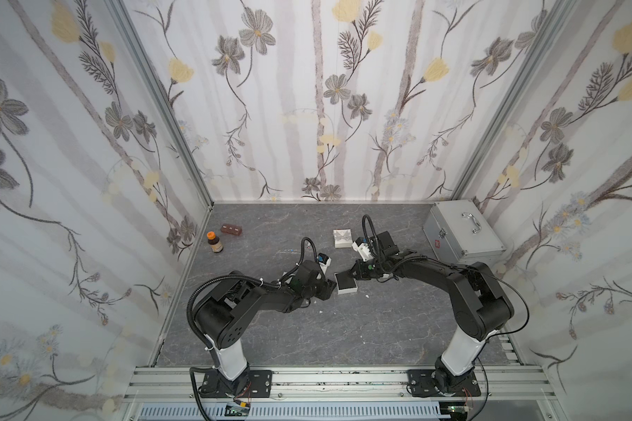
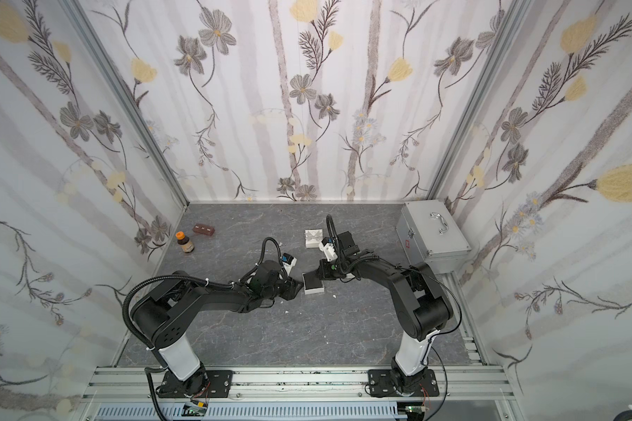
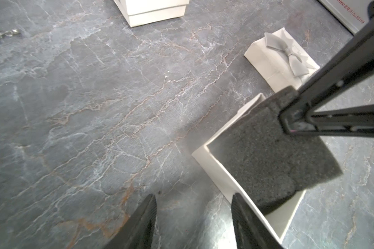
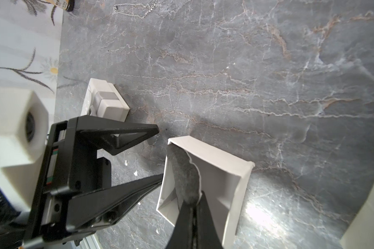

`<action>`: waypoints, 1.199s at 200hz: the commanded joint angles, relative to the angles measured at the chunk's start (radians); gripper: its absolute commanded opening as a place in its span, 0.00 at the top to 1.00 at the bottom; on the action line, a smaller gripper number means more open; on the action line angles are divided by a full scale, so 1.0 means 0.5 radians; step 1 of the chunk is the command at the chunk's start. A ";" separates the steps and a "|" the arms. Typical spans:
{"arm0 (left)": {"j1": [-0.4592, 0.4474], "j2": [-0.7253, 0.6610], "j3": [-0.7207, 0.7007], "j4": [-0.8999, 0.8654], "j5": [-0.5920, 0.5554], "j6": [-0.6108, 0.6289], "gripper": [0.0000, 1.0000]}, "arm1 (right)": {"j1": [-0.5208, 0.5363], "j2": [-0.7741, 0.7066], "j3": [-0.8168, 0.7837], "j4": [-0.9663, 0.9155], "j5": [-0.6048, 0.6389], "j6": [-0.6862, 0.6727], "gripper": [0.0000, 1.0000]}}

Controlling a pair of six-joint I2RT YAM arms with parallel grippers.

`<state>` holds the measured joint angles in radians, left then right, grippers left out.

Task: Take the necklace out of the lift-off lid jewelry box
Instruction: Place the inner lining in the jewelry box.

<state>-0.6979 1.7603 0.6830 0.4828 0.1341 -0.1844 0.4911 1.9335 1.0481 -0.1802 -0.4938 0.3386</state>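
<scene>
The right gripper [image 4: 193, 203] pinches the foam insert [image 4: 185, 172] tilted in the open jewelry box [image 4: 216, 155]; the left gripper [image 3: 192, 224] gapes empty beside it. The necklace [image 4: 136, 10] lies on the bench [image 4: 268, 86], well apart.

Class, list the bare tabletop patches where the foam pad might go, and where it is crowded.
Bare: the wide front table stretch between the arm bases; the back strip between brown block and bowed lid. Crowded: the middle around the box, where left gripper and right gripper meet, and the corner holding the metal case.
</scene>
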 commanded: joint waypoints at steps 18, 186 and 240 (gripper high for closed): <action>-0.028 -0.004 -0.019 0.159 -0.048 -0.056 0.44 | 0.054 0.034 0.083 -0.120 0.197 -0.036 1.00; -0.037 -0.139 -0.140 0.276 -0.347 -0.146 0.44 | 0.256 -0.129 0.266 -0.436 0.749 -0.206 0.78; -0.037 -0.351 -0.217 0.239 -0.448 -0.083 0.42 | 0.285 0.019 0.268 -0.323 0.734 -0.138 0.85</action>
<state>-0.7174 1.6302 0.5838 0.5823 -0.0452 -0.2420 0.6300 1.9179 1.1744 -0.3985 -0.1143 0.2497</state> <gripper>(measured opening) 0.574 0.157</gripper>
